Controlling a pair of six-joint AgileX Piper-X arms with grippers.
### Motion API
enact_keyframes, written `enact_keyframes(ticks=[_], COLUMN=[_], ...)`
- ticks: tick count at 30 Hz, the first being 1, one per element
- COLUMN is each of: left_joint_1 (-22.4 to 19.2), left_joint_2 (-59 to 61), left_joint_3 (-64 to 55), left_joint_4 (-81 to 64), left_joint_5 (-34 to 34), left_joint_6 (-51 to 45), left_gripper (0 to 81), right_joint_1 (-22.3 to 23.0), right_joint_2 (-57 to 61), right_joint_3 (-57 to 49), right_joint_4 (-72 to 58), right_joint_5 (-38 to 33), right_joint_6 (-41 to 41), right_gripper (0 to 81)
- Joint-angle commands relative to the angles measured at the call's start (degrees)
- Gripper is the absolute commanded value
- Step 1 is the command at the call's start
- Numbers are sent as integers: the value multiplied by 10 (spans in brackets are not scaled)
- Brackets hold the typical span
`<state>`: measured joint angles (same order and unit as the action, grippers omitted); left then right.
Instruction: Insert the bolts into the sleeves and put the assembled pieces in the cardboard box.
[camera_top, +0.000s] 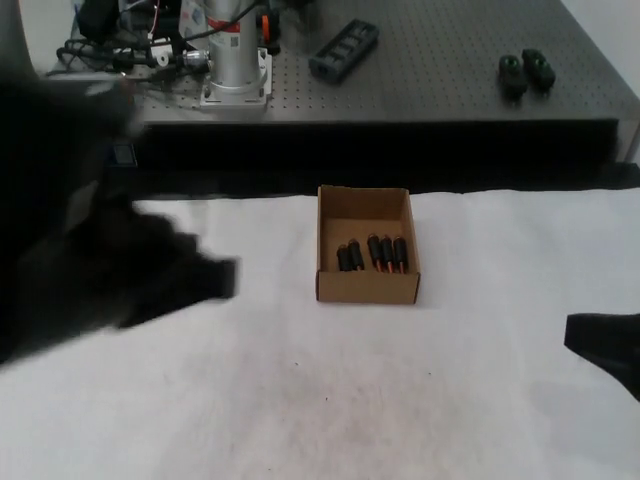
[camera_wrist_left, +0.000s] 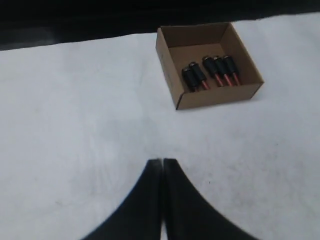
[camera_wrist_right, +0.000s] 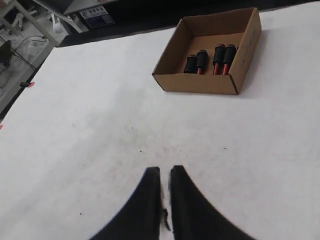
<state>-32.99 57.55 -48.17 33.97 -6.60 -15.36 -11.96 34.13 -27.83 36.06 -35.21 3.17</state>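
Note:
A small open cardboard box (camera_top: 368, 287) stands in the middle of the white cloth. Several assembled pieces (camera_top: 375, 255), black sleeves with orange-red bolt ends, lie side by side inside it. In the left wrist view the box (camera_wrist_left: 220, 97) and the pieces (camera_wrist_left: 212, 74) are well beyond my left gripper (camera_wrist_left: 162, 162), which is shut and holds nothing. My right gripper (camera_wrist_right: 165, 172) hangs over bare cloth, its fingers together and nothing between them, with the box (camera_wrist_right: 195, 83) and pieces (camera_wrist_right: 210, 60) far ahead. The high view shows the left arm (camera_top: 150, 270) as a dark blur left of the box and the right arm (camera_top: 605, 345) at the right edge.
The white cloth (camera_top: 330, 400) covers the whole near work area. Behind it, past a dark gap, is a perforated metal bench with a metal post (camera_top: 235, 60), cables, a black slotted holder (camera_top: 343, 48) and two small black parts (camera_top: 525, 70).

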Motion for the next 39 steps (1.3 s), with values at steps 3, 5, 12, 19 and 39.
enact_keyframes(ticks=[3,5,12,19,39], left_joint_1=[0,0,0,0,0], left_joint_2=[-260,-312,-430,-442,-442], left_joint_3=[136,159,238,286,304], left_joint_4=[-28,-28,-6,21,6], left_joint_5=[-7,-7,-6,-5,-3], left_joint_6=[-13,-13,-14,-39,-44], left_gripper=[8,8,9,9,9], right_joint_1=[2,2,2,66,197], right_joint_2=[-4,-4,-4,-4,-123], right_joint_3=[-3,-3,-3,-3,153], right_joint_4=[21,40,101,100,-86], right_joint_5=[0,0,0,-16,-40], right_joint_6=[-4,-4,-2,-8,6], right_gripper=[71,71,71,71,71])
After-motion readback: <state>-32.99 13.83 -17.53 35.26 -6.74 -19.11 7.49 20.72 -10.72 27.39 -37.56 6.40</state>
